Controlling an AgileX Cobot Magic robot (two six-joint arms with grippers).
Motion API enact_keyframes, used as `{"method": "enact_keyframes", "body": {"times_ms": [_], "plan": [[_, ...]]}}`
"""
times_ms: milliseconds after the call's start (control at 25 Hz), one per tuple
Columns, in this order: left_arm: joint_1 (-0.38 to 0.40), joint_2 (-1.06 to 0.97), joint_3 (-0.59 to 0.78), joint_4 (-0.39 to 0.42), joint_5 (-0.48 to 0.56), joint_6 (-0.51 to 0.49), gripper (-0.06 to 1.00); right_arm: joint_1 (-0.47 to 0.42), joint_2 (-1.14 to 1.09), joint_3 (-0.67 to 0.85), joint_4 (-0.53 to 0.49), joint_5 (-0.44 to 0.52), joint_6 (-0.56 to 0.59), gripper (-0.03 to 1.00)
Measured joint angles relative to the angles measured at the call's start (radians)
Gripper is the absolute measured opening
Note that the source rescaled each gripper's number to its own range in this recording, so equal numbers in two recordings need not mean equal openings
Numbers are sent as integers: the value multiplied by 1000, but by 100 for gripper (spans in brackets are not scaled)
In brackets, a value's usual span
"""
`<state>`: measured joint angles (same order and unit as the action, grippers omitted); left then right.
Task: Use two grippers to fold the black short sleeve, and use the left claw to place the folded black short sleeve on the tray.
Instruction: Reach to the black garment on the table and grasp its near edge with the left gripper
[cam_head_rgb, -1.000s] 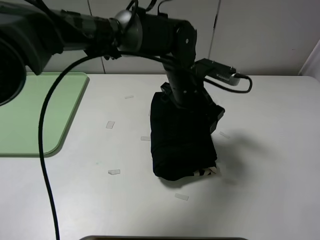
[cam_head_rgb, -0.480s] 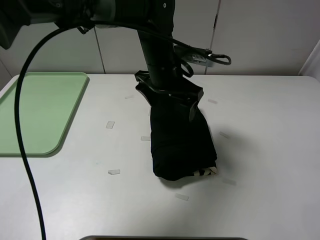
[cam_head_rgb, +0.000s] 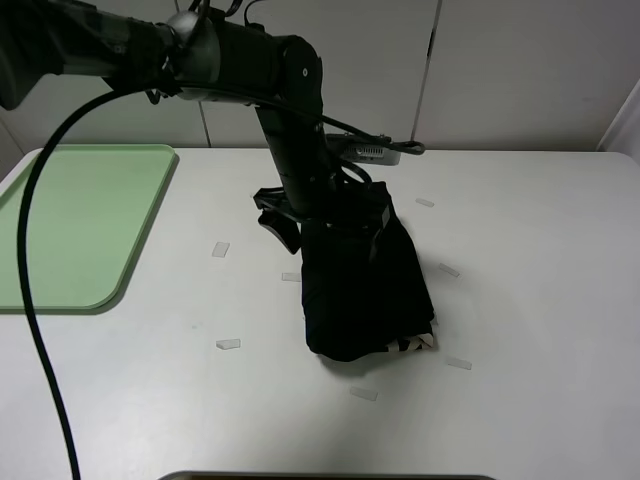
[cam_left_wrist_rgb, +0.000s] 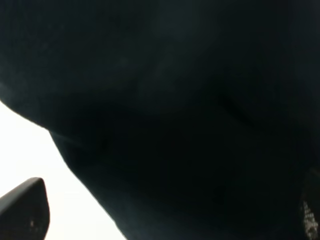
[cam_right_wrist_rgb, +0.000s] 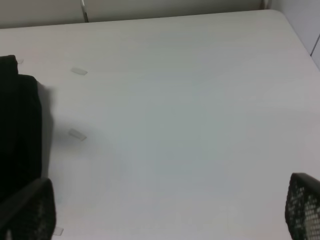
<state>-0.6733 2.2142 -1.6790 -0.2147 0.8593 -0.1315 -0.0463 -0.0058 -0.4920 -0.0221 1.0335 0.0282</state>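
White table (cam_head_rgb: 540, 300) — left tool (cam_head_rgb: 325, 222) (spread wide, empty) now lower over shirt (cam_head_rgb: 365, 290).

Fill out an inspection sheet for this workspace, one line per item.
Surface: white table, bare apart from the items below.
Job's things: black short sleeve folded into a compact bundle mid-table; tray at the left edge, nothing in it.
Clutter: small clear tape bits scattered around the shirt.
Grippers: left gripper open, hovering over the bundle's far end; right gripper open over bare table.
Cables: black cable hangs from the left arm across the tray's front.
Surroundings: pale panelled wall behind.
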Motion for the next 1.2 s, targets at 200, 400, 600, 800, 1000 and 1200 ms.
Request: {"method": "enact_keyframes", "body": {"times_ms": [200, 400, 600, 800, 1000, 1200], "plan": [[1, 0, 58, -5, -93, -74, 100, 0, 0, 0, 0, 0, 0, 100], [1, -1, 137, -8, -213, -141, 100, 0, 0, 0, 0, 0, 0, 100], [1, -1, 183, -11, -294, -155, 100, 0, 0, 0, 0, 0, 0, 100], [-3, 8, 198, -13, -391, -155, 100, 0, 0, 0, 0, 0, 0, 100], [-20, 26, 198, -19, -448, -156, 100, 0, 0, 0, 0, 0, 0, 100], [-29, 30, 197, -20, -475, -144, 99, 0, 0, 0, 0, 0, 0, 100]]}}
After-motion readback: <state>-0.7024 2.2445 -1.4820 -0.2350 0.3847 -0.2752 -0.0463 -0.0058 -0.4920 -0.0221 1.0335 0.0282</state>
